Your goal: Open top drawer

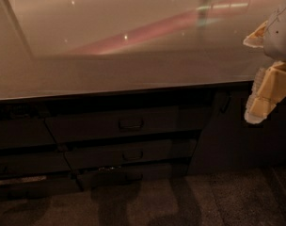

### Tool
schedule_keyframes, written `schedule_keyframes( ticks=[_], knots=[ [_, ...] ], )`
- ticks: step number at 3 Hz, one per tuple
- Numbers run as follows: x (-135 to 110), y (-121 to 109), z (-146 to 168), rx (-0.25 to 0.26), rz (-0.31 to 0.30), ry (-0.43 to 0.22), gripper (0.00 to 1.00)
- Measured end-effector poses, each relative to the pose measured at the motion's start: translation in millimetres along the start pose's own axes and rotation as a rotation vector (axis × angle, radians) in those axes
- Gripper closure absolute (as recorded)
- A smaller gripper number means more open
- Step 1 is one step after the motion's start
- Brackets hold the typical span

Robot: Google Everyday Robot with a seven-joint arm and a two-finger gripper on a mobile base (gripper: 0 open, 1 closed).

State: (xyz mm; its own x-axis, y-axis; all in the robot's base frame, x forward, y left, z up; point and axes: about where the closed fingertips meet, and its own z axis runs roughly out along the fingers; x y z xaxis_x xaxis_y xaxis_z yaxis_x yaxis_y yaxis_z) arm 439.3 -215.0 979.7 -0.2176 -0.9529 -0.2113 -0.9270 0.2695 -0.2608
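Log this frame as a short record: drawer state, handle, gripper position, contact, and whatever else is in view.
top drawer: dark front directly under the countertop; no pale interior showing, so it looks closed
handle: small dark loop at the centre of the front, untouched
gripper: at the right edge of view, about level with the countertop's front edge, well to the right of the handle
contact: none with the drawer
countertop: glossy, with light reflections
lower drawers: stacked beneath, with similar handles

The counter (110,74) and top drawer (96,126) are viewed from above, fairly near, the gripper (265,95) framed at the right edge.
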Motion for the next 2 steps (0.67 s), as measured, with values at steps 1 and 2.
schedule_keyframes(
  ticks=[1,2],
  knots=[
    [0.0,0.0,0.0,0.0,0.0,0.0,0.0],
    [2.3,-7.7,3.0,0.0,0.024,-0.007,0.0]
  ],
)
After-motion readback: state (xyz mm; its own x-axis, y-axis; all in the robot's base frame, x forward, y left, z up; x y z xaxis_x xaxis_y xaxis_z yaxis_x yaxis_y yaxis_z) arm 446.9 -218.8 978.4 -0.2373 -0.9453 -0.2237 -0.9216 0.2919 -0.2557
